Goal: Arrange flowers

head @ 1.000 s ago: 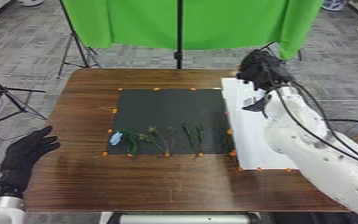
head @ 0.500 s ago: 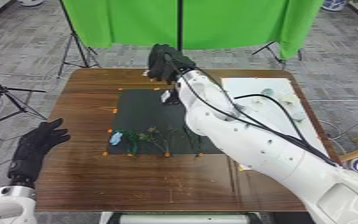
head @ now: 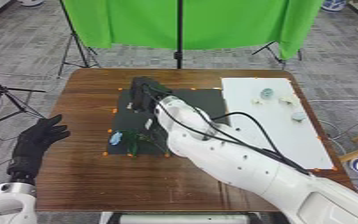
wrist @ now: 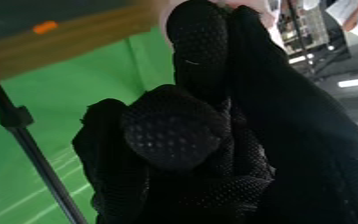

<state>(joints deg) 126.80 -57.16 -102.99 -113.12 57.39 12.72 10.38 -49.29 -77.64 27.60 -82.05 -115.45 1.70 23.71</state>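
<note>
Right hand: held above the far left part of the black mat; seen in the head view as a black-gloved hand (head: pixel 144 94). Whether it is open or closed cannot be told from its own wrist view, where the glove (wrist: pixel 206 150) stands before the green backdrop (wrist: pixel 140 55).
Left hand: kept just beside the table's left edge (head: pixel 40 138), its fingers loosely extended and slightly spread.
Blue flower: laid on the black mat (head: pixel 209 102) near its left edge (head: pixel 115 138).
Green stems: laid just beside the blue flower (head: pixel 134 145); some greenery is partly covered by the right arm.
White sheet: placed on the wooden table (head: pixel 113 180) to the right of the mat (head: pixel 291 145); a round blue-green item (head: pixel 267 93) and several smaller pale items are set out on its far half.
White patch: seen near the right wrist (head: pixel 149 123); too small to be made out.
Change: the right hand has been swung left from above the white sheet, past the table's far edge, and brought back over the mat. The items on the sheet have been uncovered, while the stems farther right on the mat are now hidden by the arm. The left hand has been moved slightly forward. The blue flower has been left in place.
</note>
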